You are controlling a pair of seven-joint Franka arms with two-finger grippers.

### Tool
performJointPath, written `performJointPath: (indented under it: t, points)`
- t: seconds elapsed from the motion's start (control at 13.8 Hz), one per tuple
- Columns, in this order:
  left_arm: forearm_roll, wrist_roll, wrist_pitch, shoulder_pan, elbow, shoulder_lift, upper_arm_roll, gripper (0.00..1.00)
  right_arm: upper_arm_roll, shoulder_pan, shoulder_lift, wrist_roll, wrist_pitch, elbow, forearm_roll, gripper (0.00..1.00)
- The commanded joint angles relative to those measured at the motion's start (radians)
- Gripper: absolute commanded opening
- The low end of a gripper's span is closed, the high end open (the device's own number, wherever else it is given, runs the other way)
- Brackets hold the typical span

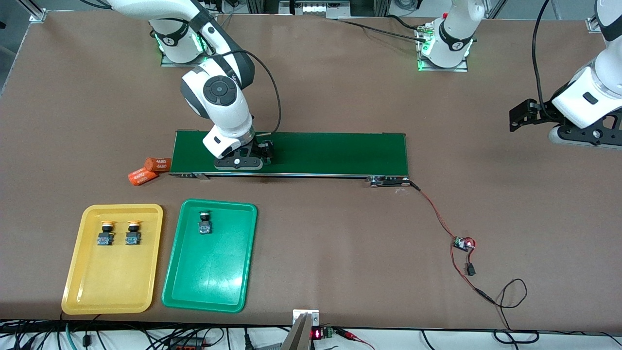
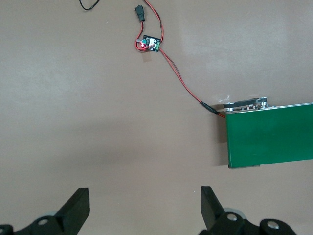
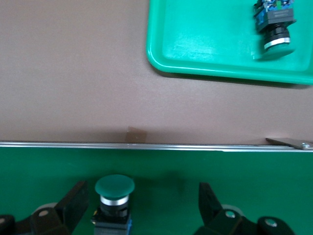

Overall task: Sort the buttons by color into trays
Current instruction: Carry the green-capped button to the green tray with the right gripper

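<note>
A wide brown bench carries a long dark green conveyor belt across its middle. Nearer the front camera, toward the right arm's end, two shallow rounded plastic trays lie side by side: a yellow tray and a green tray.

The yellow tray already holds two yellow-capped push-button switches on dark blocky bodies, just beside each other. The green tray holds one green-capped push-button switch lying on its side. The last green-capped push-button switch lies on its side on the belt, near the belt's end toward the right arm.

The right hand is low over the belt with its two fingers spread wide apart, one on each side of that last switch. The switch sits much closer to one finger than to the other, and nothing is gripped yet.

The left hand waits over bare bench off the belt's other end, fingers also spread apart and empty. A small circuit board on red wires lies on the bench there.

Two orange cylinders marked 4680 lie just off the belt's end near the right arm.

Risks, as a judgement: because the switch is off-centre between the fingers, closing may push it sideways before both fingers meet it. A grip on the rounded cap rather than the blocky body may slip. If the belt moves, the switch may slide out from between the fingers.
</note>
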Motion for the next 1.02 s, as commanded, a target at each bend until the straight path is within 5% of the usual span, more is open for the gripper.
performJointPath:
  t: [0.0, 0.51, 0.65, 0.8, 0.95]
  points:
    - [-0.019, 0.021, -0.023, 0.007, 0.031, 0.010, -0.005, 1.00, 0.013, -0.008, 0.011, 0.012, 0.019, -0.015, 0.013, 1.00]
    - [-0.019, 0.021, -0.023, 0.004, 0.031, 0.012, -0.005, 1.00, 0.013, -0.011, 0.056, 0.020, 0.010, -0.036, 0.013, 0.99]
    - [-0.019, 0.021, -0.023, 0.006, 0.031, 0.010, -0.005, 1.00, 0.013, -0.012, 0.057, 0.018, 0.010, -0.049, 0.011, 0.76]
    - [-0.019, 0.021, -0.023, 0.006, 0.031, 0.010, -0.005, 1.00, 0.013, -0.017, 0.057, 0.015, 0.009, -0.049, 0.013, 0.34]
    - [-0.019, 0.021, -0.023, 0.006, 0.031, 0.010, -0.005, 1.00, 0.013, -0.026, 0.054, 0.013, -0.002, -0.041, 0.013, 0.16]
